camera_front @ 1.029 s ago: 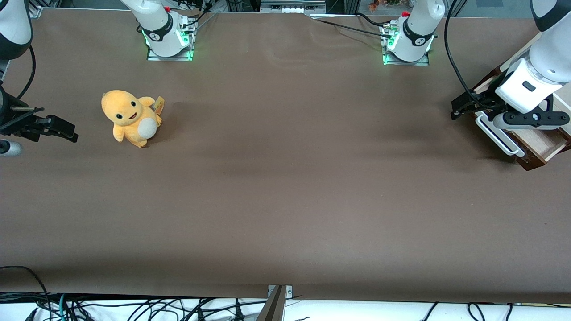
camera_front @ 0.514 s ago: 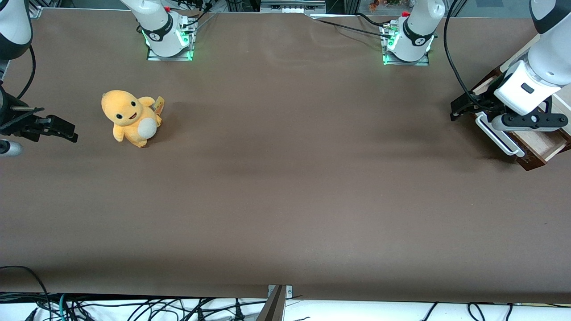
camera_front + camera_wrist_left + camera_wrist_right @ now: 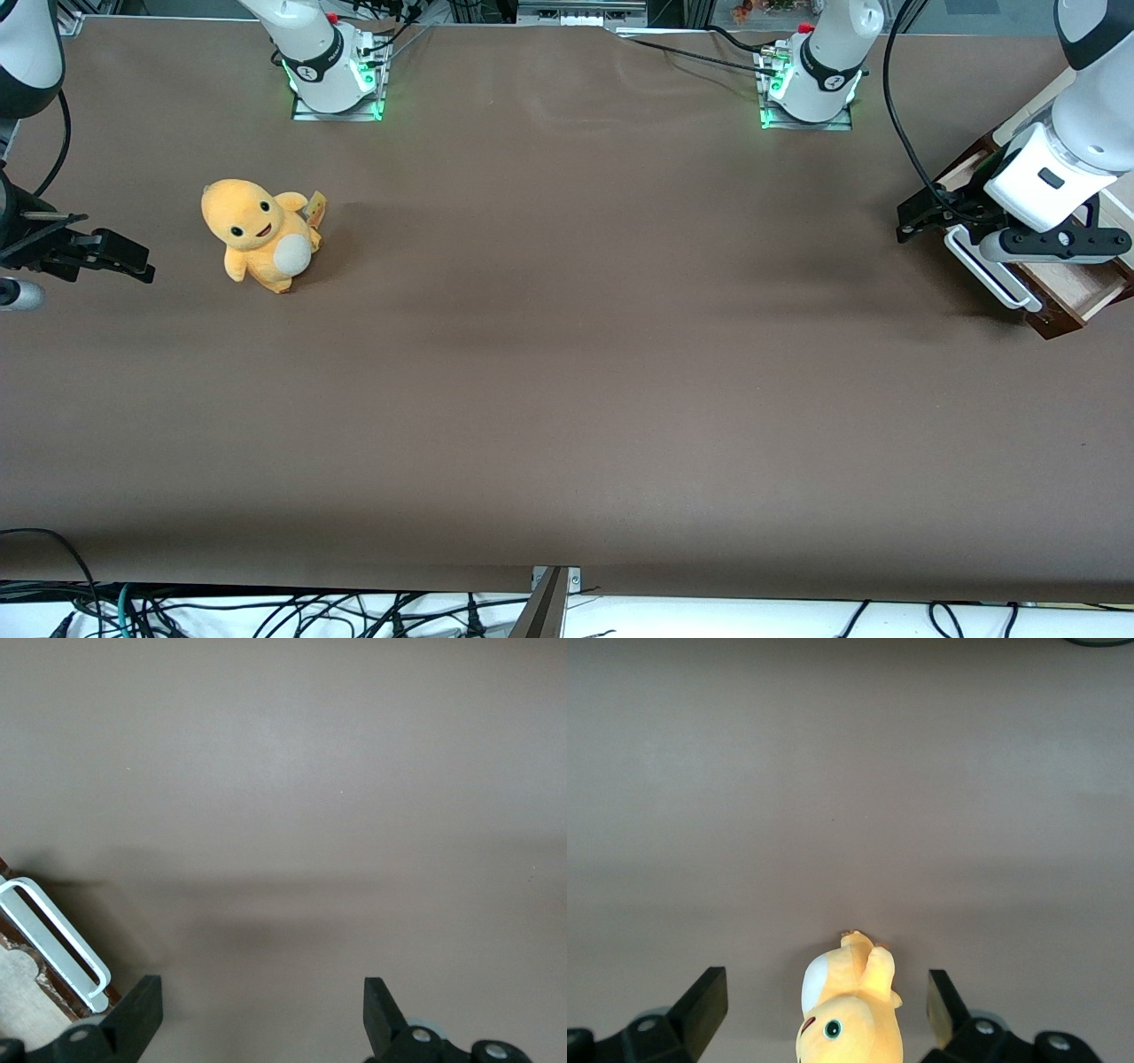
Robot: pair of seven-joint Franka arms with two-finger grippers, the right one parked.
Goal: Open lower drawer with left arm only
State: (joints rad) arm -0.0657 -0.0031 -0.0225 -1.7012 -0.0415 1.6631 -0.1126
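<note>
The lower drawer stands pulled out at the working arm's end of the table, its pale wood inside showing past its dark brown front. Its white bar handle faces the table's middle. The left arm reaches down over the drawer. Its black gripper hangs just past the handle, above bare table, toward the parked arm's end. In the left wrist view the gripper is open, with only table between its fingers, and the handle lies beside one finger, apart from it.
An orange plush toy sits on the brown table toward the parked arm's end. Two arm bases lit green stand along the table's edge farthest from the camera. Cables lie along the nearest edge.
The left arm's wrist has hardly shifted. The gripper has hardly moved and the drawer stays as it was.
</note>
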